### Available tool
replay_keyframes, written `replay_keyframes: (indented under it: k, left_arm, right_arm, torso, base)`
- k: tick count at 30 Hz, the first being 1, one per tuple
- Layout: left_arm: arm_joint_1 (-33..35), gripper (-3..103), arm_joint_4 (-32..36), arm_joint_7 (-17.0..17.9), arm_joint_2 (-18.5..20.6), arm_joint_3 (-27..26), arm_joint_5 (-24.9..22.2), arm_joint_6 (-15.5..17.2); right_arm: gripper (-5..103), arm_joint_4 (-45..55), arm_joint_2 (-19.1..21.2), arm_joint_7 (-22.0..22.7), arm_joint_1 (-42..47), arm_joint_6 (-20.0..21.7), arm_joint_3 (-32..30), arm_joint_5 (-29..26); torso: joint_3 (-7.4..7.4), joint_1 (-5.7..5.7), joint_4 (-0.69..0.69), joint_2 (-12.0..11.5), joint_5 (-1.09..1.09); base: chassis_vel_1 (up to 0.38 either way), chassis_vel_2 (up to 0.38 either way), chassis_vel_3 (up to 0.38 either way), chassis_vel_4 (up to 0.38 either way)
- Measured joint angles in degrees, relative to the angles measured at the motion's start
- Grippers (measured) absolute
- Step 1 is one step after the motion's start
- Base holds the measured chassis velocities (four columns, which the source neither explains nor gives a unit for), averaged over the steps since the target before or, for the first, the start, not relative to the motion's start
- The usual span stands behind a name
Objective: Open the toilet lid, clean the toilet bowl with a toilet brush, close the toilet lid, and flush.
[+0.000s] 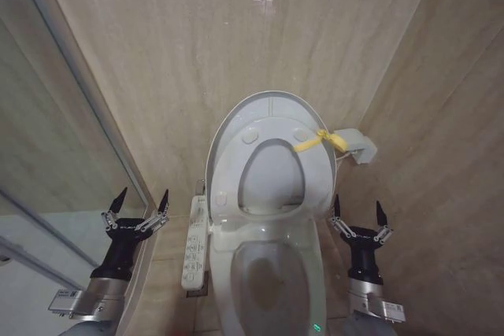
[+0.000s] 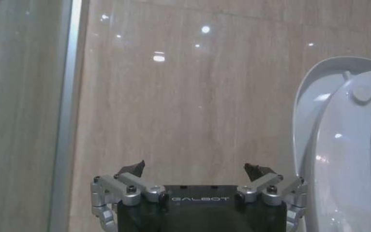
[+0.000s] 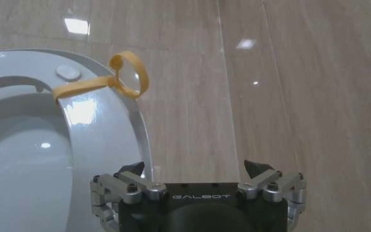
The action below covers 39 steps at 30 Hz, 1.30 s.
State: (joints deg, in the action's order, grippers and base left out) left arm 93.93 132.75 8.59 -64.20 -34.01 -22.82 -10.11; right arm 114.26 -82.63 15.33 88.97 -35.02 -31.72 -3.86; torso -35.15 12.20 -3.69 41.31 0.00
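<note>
Against beige tile wall [image 1: 197,37], toilet lid [image 1: 236,116] up

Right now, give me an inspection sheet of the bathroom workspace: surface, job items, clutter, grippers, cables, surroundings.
Surface: beige tiled floor, nothing loose on it.
Job items: toilet lid raised, seat ring up against it, yellow strap on the ring's edge; toilet bowl open, green light at its front.
Clutter: nothing seen.
Grippers: left gripper beside the button panel, jaws open, empty; right gripper right of the bowl, jaws open, empty.
Cables: thin white cable at the white box beside the raised lid.
Surroundings: tiled walls, glass partition on the left.
</note>
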Motion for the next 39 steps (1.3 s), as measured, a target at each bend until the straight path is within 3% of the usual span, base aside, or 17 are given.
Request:
replay_keyframes:
  k: [19, 28, 39]
  left_arm:
    - [-0.30, 100, -0.44, -0.59, -0.64, 0.33, 0.10, -1.28]
    - [-0.31, 100, -0.79, -0.71, 0.66, -2.16, -0.79, -2.01]
    - [-1.38, 100, -1.62, -1.47, 1.24, -1.10, -1.34, -3.18]
  right_arm:
    - [100, -0.32, -0.06, -0.22, 0.19, -0.59, 0.37, 0.47]
    - [100, -0.20, -1.05, -0.37, 0.59, -0.80, 0.54, 1.54]
    - [100, -0.16, -0.28, -0.25, -0.03, -0.31, -0.04, 1.49]
  torso:
    - [0.02, -0.05, 0.00, 0.02, 0.03]
    - [0.02, -0.06, 0.01, 0.02, 0.02]
    - [0.02, -0.06, 0.02, 0.02, 0.03]
  base:
    - [0.016, -0.013, -0.013, 0.010]
    - [0.000, 0.000, 0.000, 0.000]
    - [0.000, 0.000, 0.000, 0.000]
